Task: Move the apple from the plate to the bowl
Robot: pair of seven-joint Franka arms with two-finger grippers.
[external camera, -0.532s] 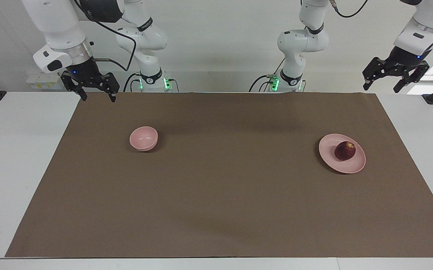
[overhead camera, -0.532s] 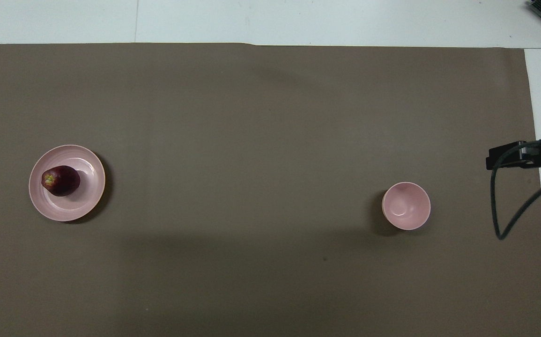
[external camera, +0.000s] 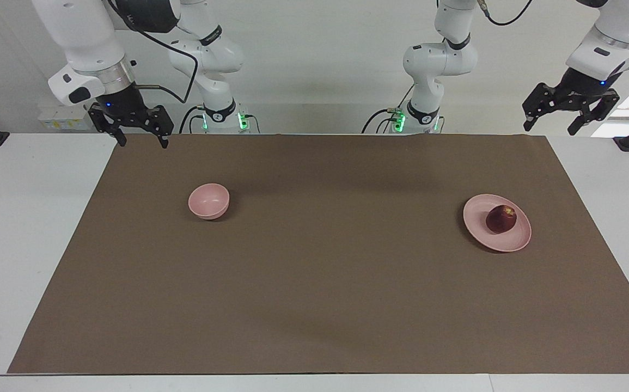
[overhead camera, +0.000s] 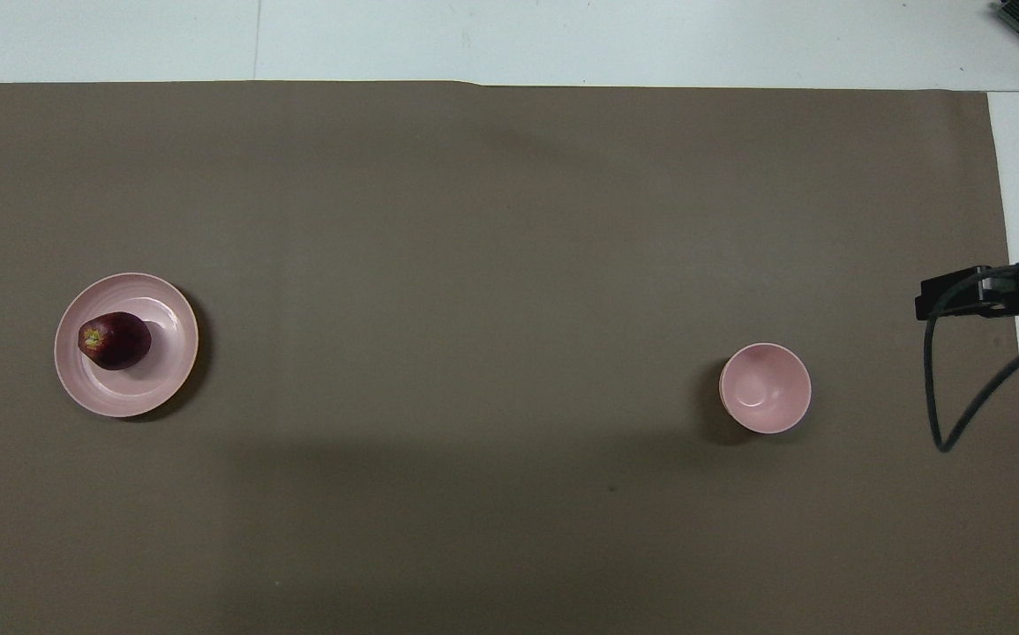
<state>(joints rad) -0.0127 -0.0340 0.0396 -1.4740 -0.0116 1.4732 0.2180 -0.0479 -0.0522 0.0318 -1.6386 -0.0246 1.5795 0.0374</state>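
Facing view shows one brown mat [external camera: 325, 256] spread over the table, two arms, one plate [external camera: 483, 231], one bowl [external camera: 208, 201] and one apple [external camera: 501, 219]. Against half a second ago, the left gripper [external camera: 570, 115] has shifted slightly toward the table's middle, over the mat's corner at the left arm's end, fingers spread. The right gripper [external camera: 137, 133] waits unchanged over the mat's other robot-side corner, fingers spread too. The apple rests on the plate toward the left arm's end; the bowl stands empty toward the right arm's end. No readable writing shows.
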